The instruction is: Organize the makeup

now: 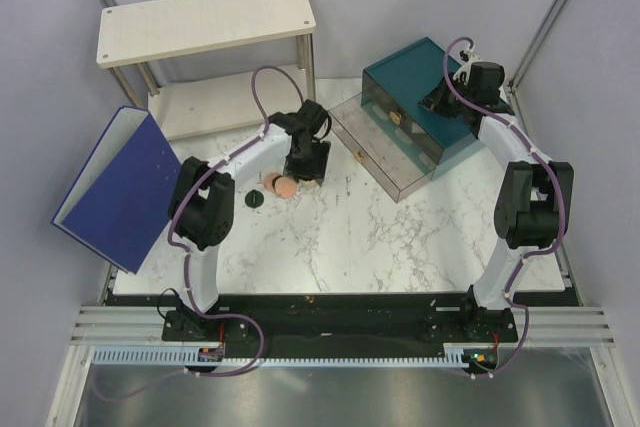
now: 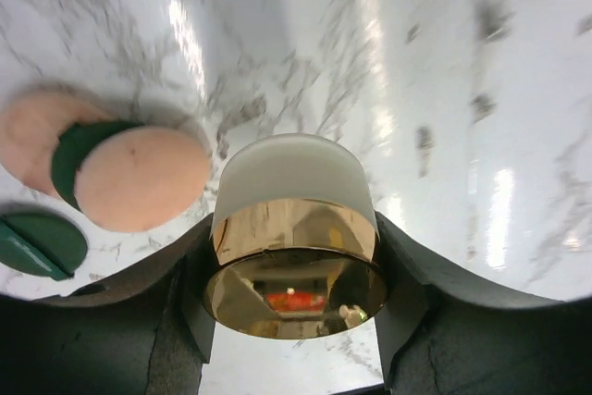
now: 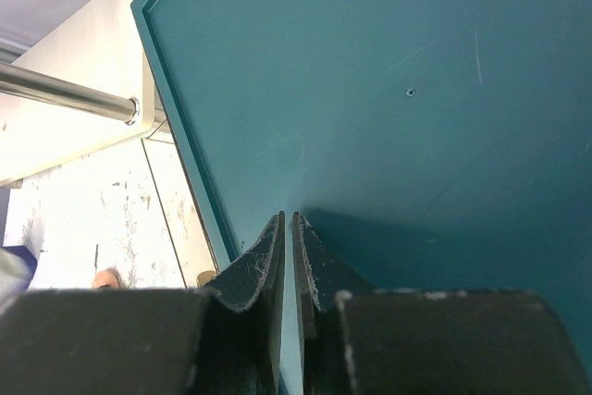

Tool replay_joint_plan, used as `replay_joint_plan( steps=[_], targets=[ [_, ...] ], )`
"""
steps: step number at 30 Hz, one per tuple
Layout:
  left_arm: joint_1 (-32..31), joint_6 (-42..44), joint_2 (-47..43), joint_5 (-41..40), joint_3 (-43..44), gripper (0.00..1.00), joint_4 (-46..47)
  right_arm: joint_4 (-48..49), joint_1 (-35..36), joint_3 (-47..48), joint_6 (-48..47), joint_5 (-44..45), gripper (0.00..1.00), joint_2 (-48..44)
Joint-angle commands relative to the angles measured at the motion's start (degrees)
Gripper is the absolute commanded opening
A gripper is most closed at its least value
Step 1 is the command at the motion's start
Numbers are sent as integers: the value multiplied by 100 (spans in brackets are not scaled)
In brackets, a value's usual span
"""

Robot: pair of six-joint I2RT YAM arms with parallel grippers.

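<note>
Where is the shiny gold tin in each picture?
Top external: only a cream edge of the tin can be seen; it shows at the left pincer's tips, just right of the peach compacts.
Left wrist: the gold-rimmed tin is bottom centre, held between the pincer's fingers.
Right wrist: not in it; only the teal box and the shut right pincer.
Shared landmark: the marble table.

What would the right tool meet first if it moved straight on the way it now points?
The right tool, fingers closed, points at the flat top of the teal drawer box, so it would likely meet that top first. The gap to it is unclear.
</note>
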Motion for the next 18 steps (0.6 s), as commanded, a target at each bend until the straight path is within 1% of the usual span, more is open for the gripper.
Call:
replay_joint_plan(
  steps=[1, 2, 7, 8, 10, 11, 14, 15, 18],
  targets=[
    [-86, 252, -124, 108, 1261, 2, -7, -1094, 80, -337, -169, 85, 15, 339],
    [-113, 304, -53, 308, 1654, 2, -25, -1094, 80, -337, -169, 94, 15, 339],
    [-341, 384, 562, 766, 2782, 2, -139, -1094, 80, -345, -160, 85, 15, 348],
    [-385, 410, 789, 950, 3166, 2, -139, -1094, 80, -354, -169, 77, 15, 348],
    [-516, 410, 1010, 1135, 3520, 2, -122, -1094, 80, -363, -169, 76, 15, 348],
    [-552, 427, 1168, 1406, 3939, 2, -130, -1094, 80, -363, -169, 85, 15, 357],
    [-658, 314, 1669, 1916, 4582, 3, -69, -1086, 88, -372, -169, 76, 15, 366],
    [-684, 270, 1862, 2040, 4689, 3, -8, -1085, 88, -363, -169, 68, 15, 366],
    [-772, 155, 2030, 2428, 4822, 3, 237, -1094, 88, -363, -169, 76, 15, 366]
  ],
)
